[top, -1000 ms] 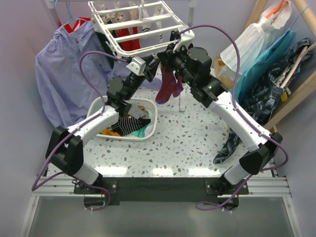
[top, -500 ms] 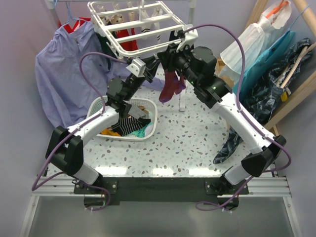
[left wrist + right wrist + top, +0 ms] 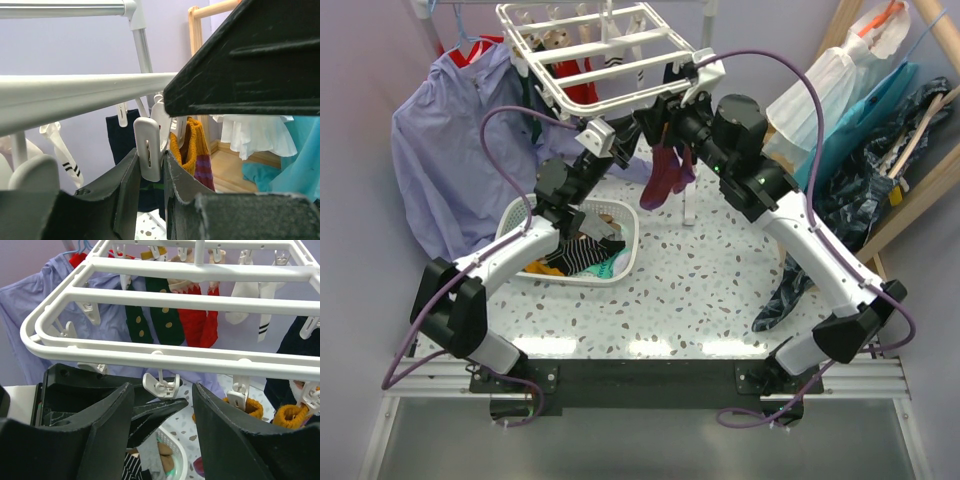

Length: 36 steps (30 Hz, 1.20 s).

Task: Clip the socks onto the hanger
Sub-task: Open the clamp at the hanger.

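Observation:
The white hanger (image 3: 605, 55) hangs at the back, with several socks clipped under it: green dotted (image 3: 165, 317), red (image 3: 200, 325), white (image 3: 245, 292). A purple sock with an orange cuff (image 3: 665, 175) (image 3: 197, 150) dangles from a clip at the near bar. My left gripper (image 3: 625, 140) (image 3: 150, 156) reaches up under that bar, shut on a white clip (image 3: 148, 145). My right gripper (image 3: 665, 112) (image 3: 162, 390) stands open just below the bar with nothing held; a white clip (image 3: 162, 384) hangs between its fingers without touching them. More socks (image 3: 582, 255) lie in the basket.
The white slotted basket (image 3: 620, 275) sits on the speckled table under the left arm. A lavender shirt (image 3: 450, 150) hangs at the back left. Clothes (image 3: 860, 150) and a wooden rack (image 3: 920, 190) crowd the right side. A dark garment (image 3: 780, 295) hangs by the right arm.
My right gripper has gone from shut to open. The purple sock still hangs from the hanger. The left gripper stays on its clip.

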Tool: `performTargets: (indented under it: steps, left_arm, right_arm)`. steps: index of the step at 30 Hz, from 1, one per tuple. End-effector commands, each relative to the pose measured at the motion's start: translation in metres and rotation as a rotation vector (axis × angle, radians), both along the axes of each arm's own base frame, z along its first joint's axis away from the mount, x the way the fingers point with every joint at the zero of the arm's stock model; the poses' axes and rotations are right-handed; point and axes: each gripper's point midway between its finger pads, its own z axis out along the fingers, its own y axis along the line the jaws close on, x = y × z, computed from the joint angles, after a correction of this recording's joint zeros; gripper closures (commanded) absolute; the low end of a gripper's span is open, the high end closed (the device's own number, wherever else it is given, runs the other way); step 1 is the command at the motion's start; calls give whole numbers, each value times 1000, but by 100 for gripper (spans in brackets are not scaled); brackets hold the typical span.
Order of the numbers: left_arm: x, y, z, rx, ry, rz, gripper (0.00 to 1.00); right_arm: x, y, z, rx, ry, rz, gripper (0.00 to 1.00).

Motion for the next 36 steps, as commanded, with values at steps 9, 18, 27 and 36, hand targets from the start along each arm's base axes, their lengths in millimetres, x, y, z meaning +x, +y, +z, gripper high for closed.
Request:
performTargets:
  steps: [9, 18, 27, 36]
  left_arm:
    - [-10, 4, 20, -9, -31, -3, 100]
    - [-10, 2, 19, 12, -22, -10, 100]
    - [-15, 10, 15, 17, 3, 14, 91]
    - [-31, 24, -7, -5, 112, 20, 52]
  right_arm:
    - [18, 16, 1, -38, -22, 24, 46]
    - [22, 18, 1, -43, -37, 18, 64]
    - [23, 16, -2, -41, -31, 6, 90]
    - [24, 17, -9, -47, -20, 5, 91]
